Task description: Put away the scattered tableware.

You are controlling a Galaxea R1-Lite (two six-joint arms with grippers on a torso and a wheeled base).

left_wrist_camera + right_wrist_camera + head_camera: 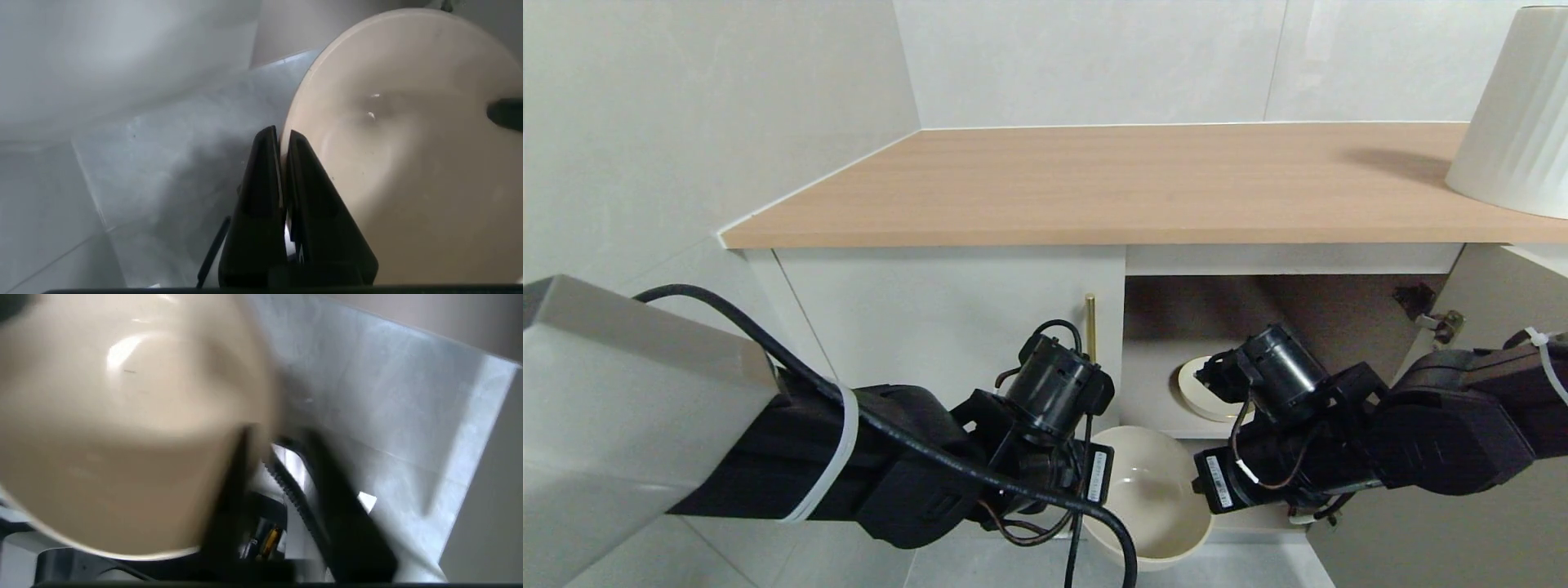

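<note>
A cream bowl [1156,494] hangs low in front of the open cabinet, between my two wrists. My left gripper [282,159] is shut on the bowl's [409,155] rim, one finger inside and one outside. My right gripper [278,445] stands open at the opposite rim of the bowl [122,416], with floor showing between its fingers; a dark fingertip [507,113] shows over the far rim in the left wrist view. A cream plate [1205,402] lies on the cabinet shelf [1152,376] behind the right wrist, partly hidden by it.
The cabinet's left door [947,327] is closed, with a brass handle [1089,314]. The right door [1494,286] is swung open. A wooden countertop [1135,180] carries a white lampshade [1515,114] at the far right. Grey floor tile [163,163] lies below the bowl.
</note>
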